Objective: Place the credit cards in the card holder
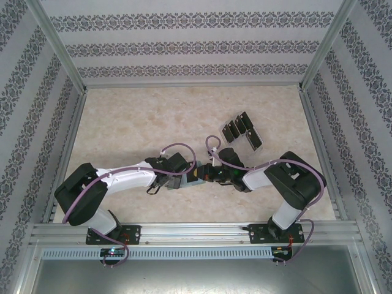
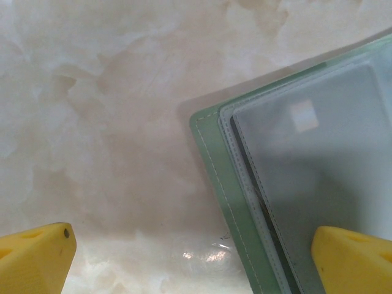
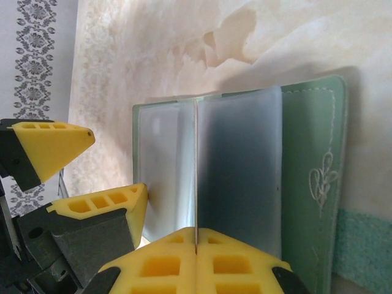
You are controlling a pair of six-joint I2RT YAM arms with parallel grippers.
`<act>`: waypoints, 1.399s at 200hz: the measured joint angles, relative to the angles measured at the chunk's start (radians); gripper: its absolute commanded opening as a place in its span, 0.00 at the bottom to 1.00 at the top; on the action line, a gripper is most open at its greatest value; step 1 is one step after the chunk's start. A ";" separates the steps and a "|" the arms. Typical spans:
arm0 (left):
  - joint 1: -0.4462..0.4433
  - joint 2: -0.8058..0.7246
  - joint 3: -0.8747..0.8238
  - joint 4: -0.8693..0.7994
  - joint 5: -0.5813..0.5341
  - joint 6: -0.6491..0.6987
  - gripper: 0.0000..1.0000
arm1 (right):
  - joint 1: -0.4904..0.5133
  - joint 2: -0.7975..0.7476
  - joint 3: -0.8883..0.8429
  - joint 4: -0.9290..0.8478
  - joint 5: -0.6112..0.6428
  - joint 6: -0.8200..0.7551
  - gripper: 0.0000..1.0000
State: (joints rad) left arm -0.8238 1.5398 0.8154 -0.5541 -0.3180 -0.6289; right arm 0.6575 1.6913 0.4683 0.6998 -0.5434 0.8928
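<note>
Card holder (image 1: 195, 177) open mid-table. At three, right gripper (image 3: 196, 236) clamped on its clear leaf (image 3: 239, 171); at nine, left gripper (image 2: 193, 236) spread wide. Credit cards (image 1: 242, 125) racked at one o'clock, close together. Stitched sprig (image 3: 321, 180) seen from right wrist.

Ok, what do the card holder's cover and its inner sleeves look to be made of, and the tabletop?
The card holder cover looks like matte sage-green faux leather, with pale stitching along its edge and a leaf motif worked in. The inner sleeves look like frosted, translucent soft plastic with stitched edges. The tabletop is glossy beige with marble veining and a glare spot; whether it is stone or laminate, I can't tell.
</note>
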 measured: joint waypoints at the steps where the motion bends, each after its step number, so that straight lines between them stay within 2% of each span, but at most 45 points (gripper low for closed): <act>1: 0.000 0.000 0.000 0.000 0.000 0.000 1.00 | 0.000 0.001 0.000 0.001 -0.001 0.000 0.00; 90: 0.000 -0.002 0.000 -0.004 -0.006 -0.001 1.00 | 0.000 0.037 -0.002 0.060 -0.027 0.026 0.00; 166: 0.001 -0.092 -0.001 -0.037 -0.047 -0.004 1.00 | -0.001 0.037 -0.004 0.061 -0.035 0.029 0.00; 280: 0.072 -0.040 -0.028 0.024 -0.027 0.023 1.00 | -0.001 0.013 -0.004 0.051 -0.042 0.029 0.00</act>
State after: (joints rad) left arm -0.7521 1.5002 0.7872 -0.5304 -0.3447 -0.6060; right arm 0.6563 1.7042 0.4644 0.7509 -0.5858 0.9222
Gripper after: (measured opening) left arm 0.999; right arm 0.054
